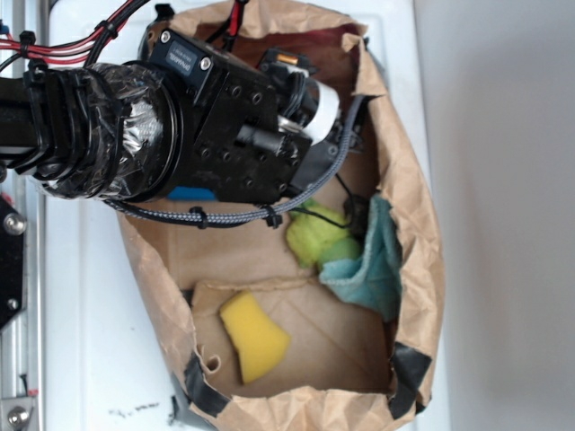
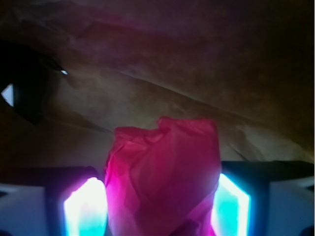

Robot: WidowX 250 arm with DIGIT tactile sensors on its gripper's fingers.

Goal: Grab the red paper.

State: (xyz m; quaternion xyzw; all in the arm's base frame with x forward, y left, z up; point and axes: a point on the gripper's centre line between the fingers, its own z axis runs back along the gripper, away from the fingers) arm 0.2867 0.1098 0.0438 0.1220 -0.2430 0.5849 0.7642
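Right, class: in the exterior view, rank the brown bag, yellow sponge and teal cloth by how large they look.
1. Brown bag, by far the largest.
2. Teal cloth.
3. Yellow sponge, only slightly smaller; the cloth is bunched, so it's close.

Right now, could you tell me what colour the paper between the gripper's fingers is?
Bright red, tinged pink by the glow; the red paper shows best in the wrist view.

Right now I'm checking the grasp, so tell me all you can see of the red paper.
The red paper is a crumpled, thin-looking wad, pinkish red in the wrist view. It sits between the glowing fingers of the gripper, touching both, with the brown bag behind. The arm hides it in the exterior view.
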